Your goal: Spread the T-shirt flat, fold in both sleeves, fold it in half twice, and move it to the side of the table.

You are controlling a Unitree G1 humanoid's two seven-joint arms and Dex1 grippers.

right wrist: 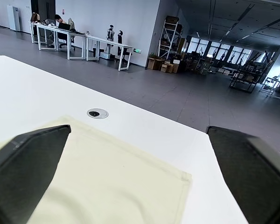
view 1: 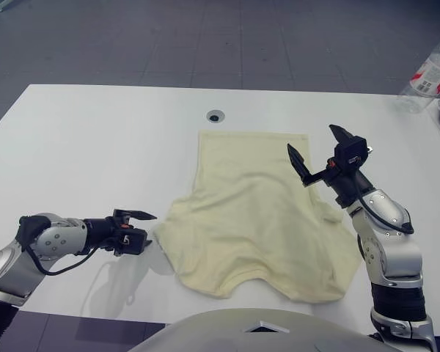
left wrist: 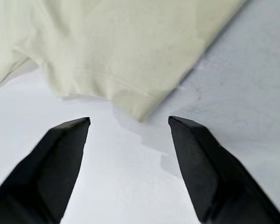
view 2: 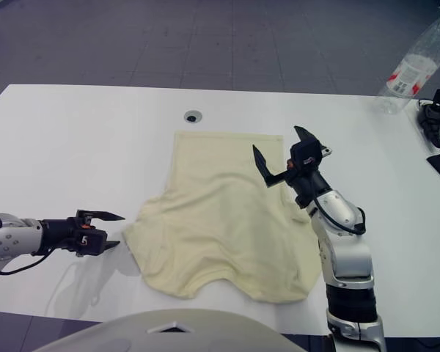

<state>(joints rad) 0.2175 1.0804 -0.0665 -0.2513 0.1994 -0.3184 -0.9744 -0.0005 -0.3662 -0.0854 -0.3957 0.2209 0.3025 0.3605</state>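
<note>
Lying mostly spread on the table (view 1: 95,147), the T-shirt (view 1: 257,213) has both sleeves unfolded. The left gripper (view 1: 151,229) is held low, fingers wide, just short of a sleeve corner (left wrist: 140,100), likely for pinching. The right gripper (view 1: 311,139) is held raised over the shirt's right side, even wider.

The right pincer (right wrist: 139,129) hangs over the white counter (right wrist: 28,88), its black fingers (right wrist: 28,158) spread wide with nothing between them. Beneath it, at six o'clock, the pale yellow T-shirt (right wrist: 112,182) lies flat, one straight edge ending in a corner. A round metal grommet (right wrist: 97,113) sits at eleven o'clock, just past that edge. Beyond the counter are a grey floor (right wrist: 177,98), distant desks (right wrist: 74,39) and shelving (right wrist: 170,30).
</note>
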